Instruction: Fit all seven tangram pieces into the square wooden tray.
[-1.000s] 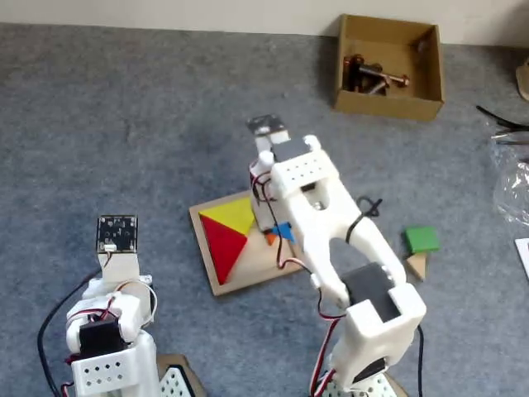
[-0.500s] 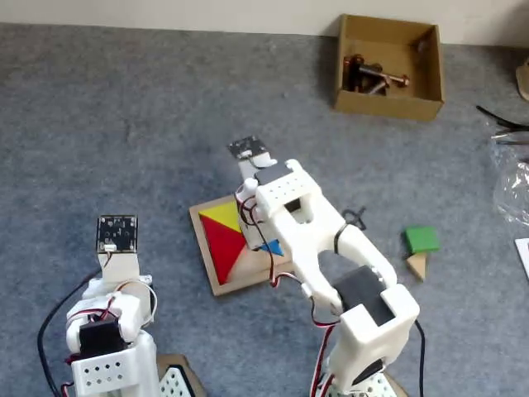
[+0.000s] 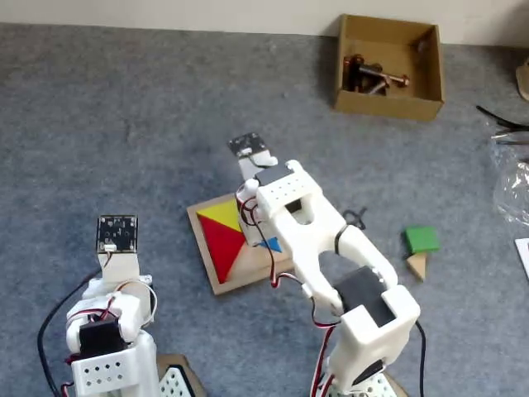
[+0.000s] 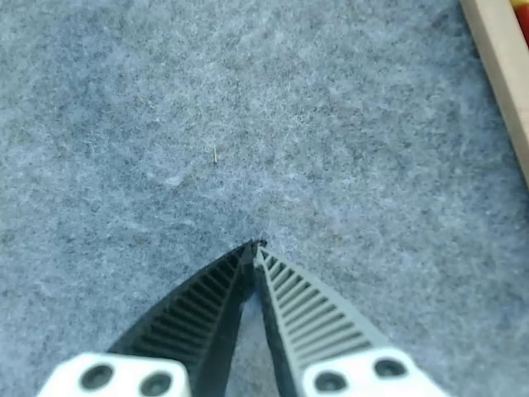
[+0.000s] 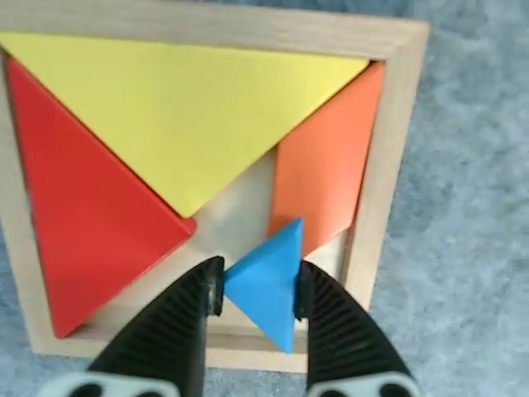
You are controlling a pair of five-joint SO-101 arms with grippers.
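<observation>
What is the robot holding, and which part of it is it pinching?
The right claw pinches the small blue triangle piece by its two opposite sides, over the square wooden tray. The left claw holds nothing.

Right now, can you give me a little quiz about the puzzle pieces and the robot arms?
1. True or false: the green square lies inside the wooden tray.
2. Which piece is the right gripper holding? A red triangle, B blue triangle, C yellow triangle.
3. Fill in: over the carpet, the left gripper is ____ (open or shut).

Key: 1 false, it sits on the carpet. 2 B. 3 shut.
</observation>
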